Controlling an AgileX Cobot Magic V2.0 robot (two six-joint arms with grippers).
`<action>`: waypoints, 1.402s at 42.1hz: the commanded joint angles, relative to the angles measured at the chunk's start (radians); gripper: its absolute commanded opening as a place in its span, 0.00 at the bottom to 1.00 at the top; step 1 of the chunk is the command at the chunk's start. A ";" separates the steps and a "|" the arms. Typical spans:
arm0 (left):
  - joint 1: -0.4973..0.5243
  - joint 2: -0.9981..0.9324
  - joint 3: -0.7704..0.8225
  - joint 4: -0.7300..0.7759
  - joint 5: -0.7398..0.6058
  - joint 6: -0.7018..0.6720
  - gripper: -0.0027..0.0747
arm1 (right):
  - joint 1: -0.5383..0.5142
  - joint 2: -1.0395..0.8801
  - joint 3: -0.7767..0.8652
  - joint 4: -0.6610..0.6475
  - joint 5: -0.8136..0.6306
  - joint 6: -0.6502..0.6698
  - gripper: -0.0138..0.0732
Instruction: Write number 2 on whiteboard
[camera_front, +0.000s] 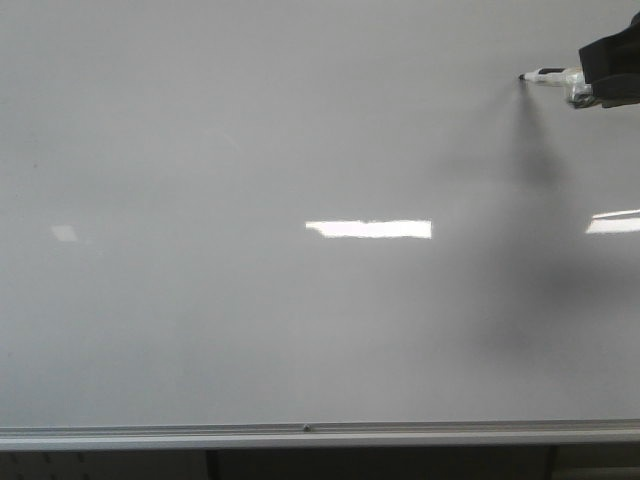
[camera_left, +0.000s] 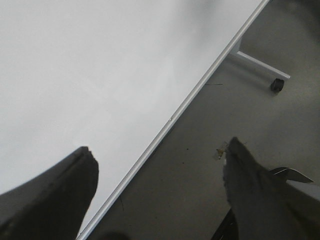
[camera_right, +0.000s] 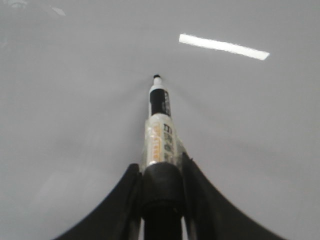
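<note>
Glossy pale grey-white, the whiteboard (camera_front: 250, 200) fills almost the whole front view, with a silver metal rail (camera_front: 300, 432) along its near edge. Its surface is bare of any written mark in all three views; no digit can be made out on it. Bright rectangular light reflections (camera_front: 368, 229) lie across the middle and near the right edge, and a soft grey shadow falls below the pen.

The right gripper (camera_front: 610, 72) enters at the far right corner of the board, mostly cut off by the frame edge, so only its black front part shows. Its fingers are closed tight around a marker (camera_right: 160, 125), a white barrel with printed lettering, a black collar and a small black tip (camera_front: 522, 77). In the right wrist view the tip sits at or just off the board surface; whether it truly touches cannot be told.

The left gripper (camera_left: 160, 195) shows only in its own wrist view, jaws spread wide with nothing between them. Its dark fingers (camera_left: 65, 190) are blurred and cropped. It hangs over the board's railed edge (camera_left: 170, 120), beyond which are a grey floor and a stand leg with a caster (camera_left: 276, 85).
</note>
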 joint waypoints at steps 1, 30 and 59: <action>0.003 -0.007 -0.023 -0.019 -0.065 -0.012 0.70 | -0.047 -0.016 -0.027 -0.010 -0.047 -0.012 0.18; 0.003 -0.007 -0.023 -0.019 -0.090 -0.012 0.70 | 0.009 -0.016 -0.027 -0.010 0.091 0.000 0.18; 0.003 -0.007 -0.023 -0.019 -0.093 -0.012 0.70 | -0.116 -0.135 -0.032 -0.009 0.254 0.000 0.18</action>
